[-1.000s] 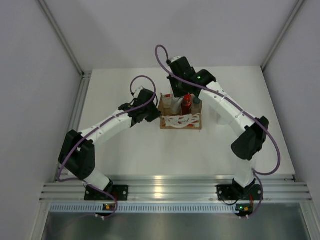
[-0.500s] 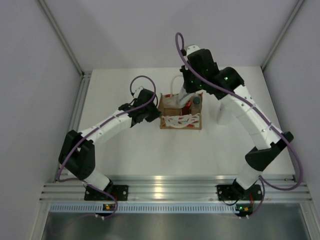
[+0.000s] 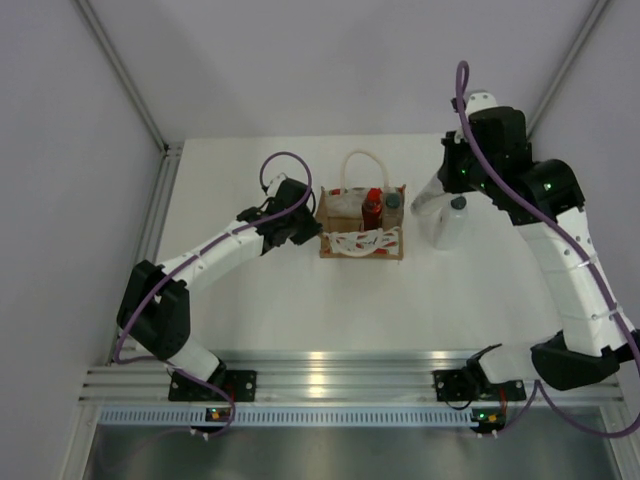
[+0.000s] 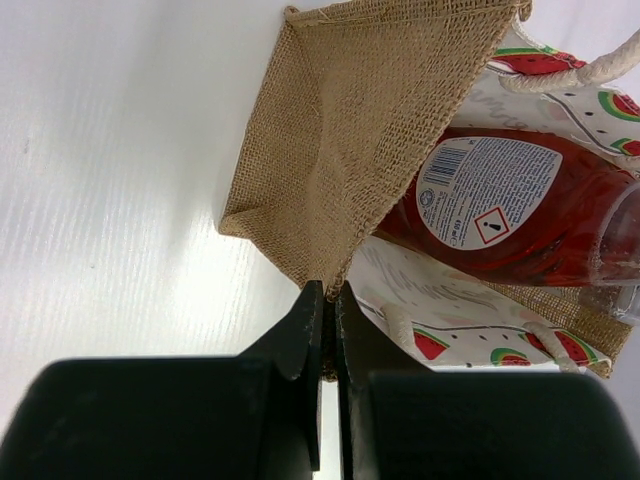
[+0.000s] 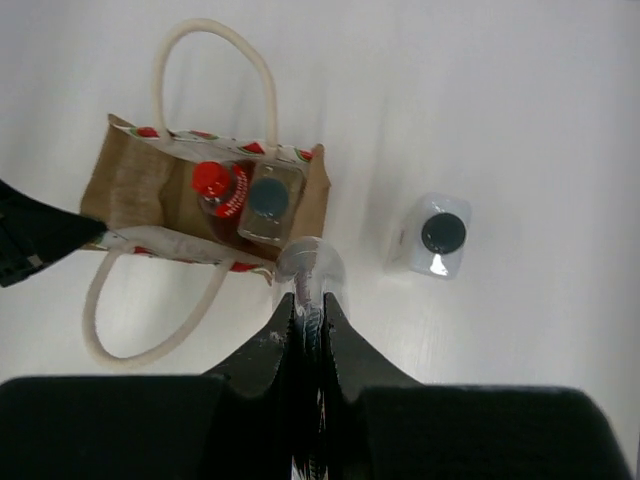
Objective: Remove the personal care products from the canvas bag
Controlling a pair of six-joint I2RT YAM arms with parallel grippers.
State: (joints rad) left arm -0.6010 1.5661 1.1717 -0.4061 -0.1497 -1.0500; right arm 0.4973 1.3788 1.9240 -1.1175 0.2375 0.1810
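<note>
We see the left fingers [image 4: 303,325] pinching the canvas bag [image 3: 360,243] at its 9 o'clock wall. The red bottle [image 3: 372,208] and grey bottle [image 3: 392,203] stand inside, the white bottle [image 3: 450,226] on the desk [image 3: 300,300] at its 3 o'clock. The right fingers [image 5: 272,345] clamp a clear item [image 5: 310,265].

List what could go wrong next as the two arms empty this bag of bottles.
1. The right gripper pinches a clear item only at its fingertips, so the item could slip and drop.
2. Setting the item down could knock over the white bottle standing near the canvas bag.
3. The left gripper clamps just a fabric edge of the bag. Pulling out the red bottle might tip the bag.
</note>
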